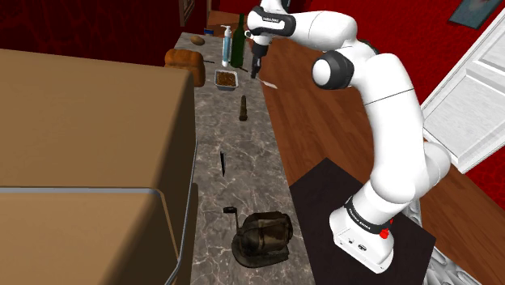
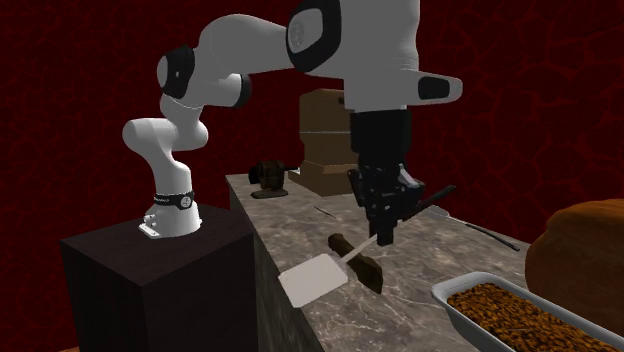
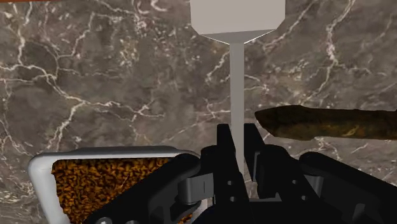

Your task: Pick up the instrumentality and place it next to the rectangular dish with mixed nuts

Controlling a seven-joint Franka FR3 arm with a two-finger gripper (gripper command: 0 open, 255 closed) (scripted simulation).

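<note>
Marbled counter (image 3: 95, 95), spatula handle (image 3: 236, 83) hidden in fingers (image 3: 224, 143)

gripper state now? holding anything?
Gripper: shut on the spatula, clasping its thin handle above the counter.

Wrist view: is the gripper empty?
No, the gripper is shut on the thin handle of the spatula, which runs out from between both fingers.

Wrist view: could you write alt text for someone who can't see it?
A black gripper clasps the thin handle of a pale grey spatula over a dark marbled counter. Beside the gripper lie a white-rimmed dish of brown nuts and a dark brown stick-like object.
</note>
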